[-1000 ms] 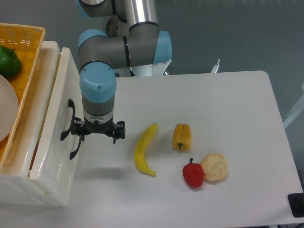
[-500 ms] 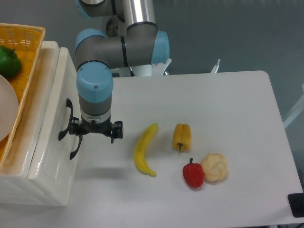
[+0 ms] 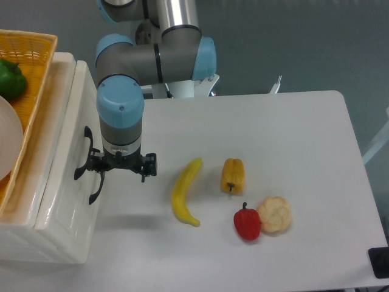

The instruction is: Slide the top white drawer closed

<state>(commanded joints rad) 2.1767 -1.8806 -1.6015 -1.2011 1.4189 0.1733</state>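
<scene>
My arm reaches down from the top of the view over the white table (image 3: 292, 121), wrist pointing straight down, and my pincer (image 3: 120, 165) hangs directly in front of the white cabinet (image 3: 36, 249) at the table's left edge. From this overhead angle the two black fingers show below the wrist housing, and the pincer is wide apart, with its left end at or just beside a black handle. The top white drawer (image 3: 61, 158) sits in the upper part of the cabinet, its glossy front facing my pincer and its black arched handle (image 3: 85, 153) projecting toward the table. The drawer front lies nearly flush with the cabinet face, only a narrow seam showing along its rim. A second black handle (image 3: 95, 188) shows just below the first. On top of the cabinet rests an orange wicker basket (image 3: 37, 67) holding a green pepper (image 3: 11, 79) and a white plate (image 3: 7, 143), partly cut off by the frame. On the table to the right of my pincer lie a banana (image 3: 184, 191), a yellow pepper (image 3: 232, 175), a red pepper (image 3: 247, 222) and a pale bread roll (image 3: 275, 214); the red pepper and roll touch.
</scene>
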